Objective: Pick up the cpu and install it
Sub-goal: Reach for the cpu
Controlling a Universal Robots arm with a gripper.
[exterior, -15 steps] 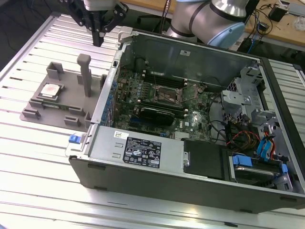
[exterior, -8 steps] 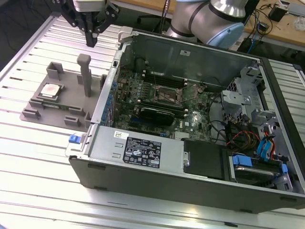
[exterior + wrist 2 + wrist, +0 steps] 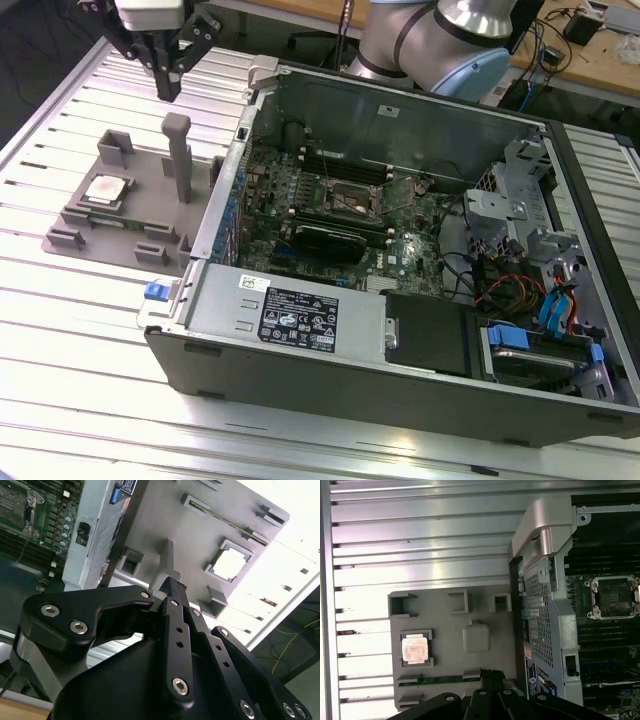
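**Insp:** Fingers, status?

**Op:** I read the fingers (image 3: 168,88) as closed tip to tip, nothing betw. them. They hang high over the far side of the grey tray (image 3: 150,215), clear of everything.

**Insp:** Cpu location?

**Op:** The cpu (image 3: 105,190) lies flat, shiny side up, in its square recess on the tray, which sits on the worktop (image 3: 80,330). In the exterior view it's below the fingers and off to that view's left. No contact.

**Insp:** Anything in betw.?

**Op:** An upright post (image 3: 178,160) stands on the tray almost under the fingers. The cpu is on the far side of it from the computer case (image 3: 300,320). The chip is square, so there's no long axis, and its edges run parallel w/ the tray's. The socket (image 3: 352,200) looks vacant, well apart to the exterior view's right. My judgement: pick not yet begun.
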